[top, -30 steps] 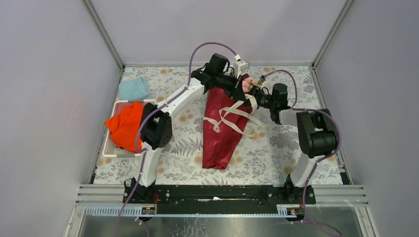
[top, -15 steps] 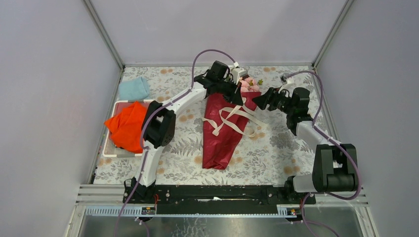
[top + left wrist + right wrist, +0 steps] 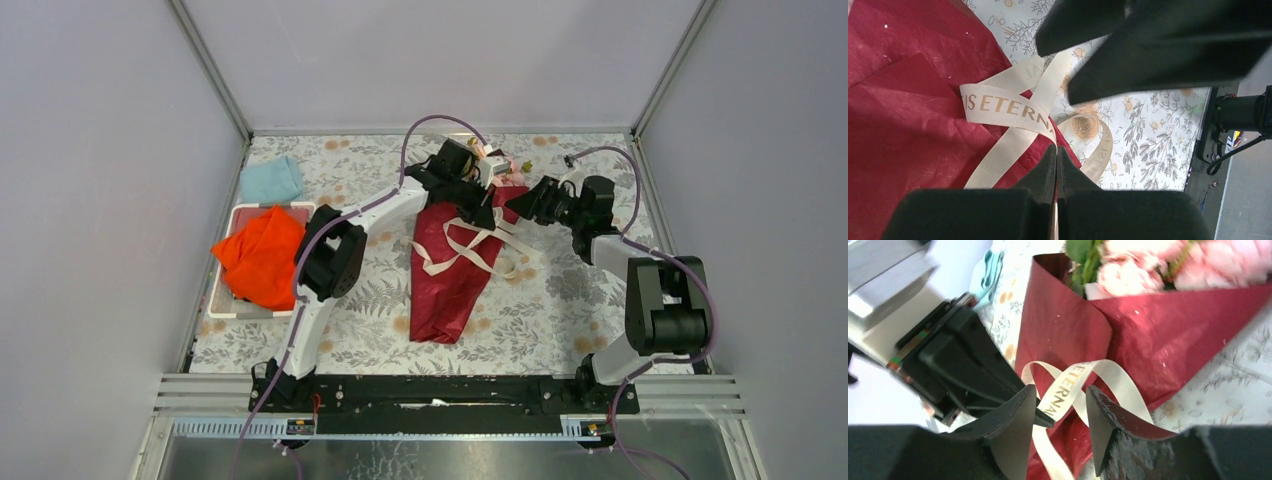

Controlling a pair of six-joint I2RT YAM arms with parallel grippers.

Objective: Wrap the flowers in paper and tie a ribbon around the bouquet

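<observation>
Far edge of the table [image 3: 560, 310], at the bouquet's [image 3: 450, 270] wide end.
Left gripper [image 3: 1056, 150] jaws pressed together over the ribbon [image 3: 1008, 107]; right gripper [image 3: 1062, 407] half open, straddling a ribbon loop, gripping nothing.

We had the dark red paper cone [image 3: 446, 282] lying flat, pale pink roses [image 3: 1128, 276] poking out its far wide end, floppy cream printed ribbon [image 3: 1003, 106] looped loosely across it.

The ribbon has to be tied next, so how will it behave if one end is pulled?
Probably floppy: the ribbon curls in loose loops and drapes over the paper. It looks thin and flat, so likely very light. No knot shows, so it may slide across the paper.
</observation>
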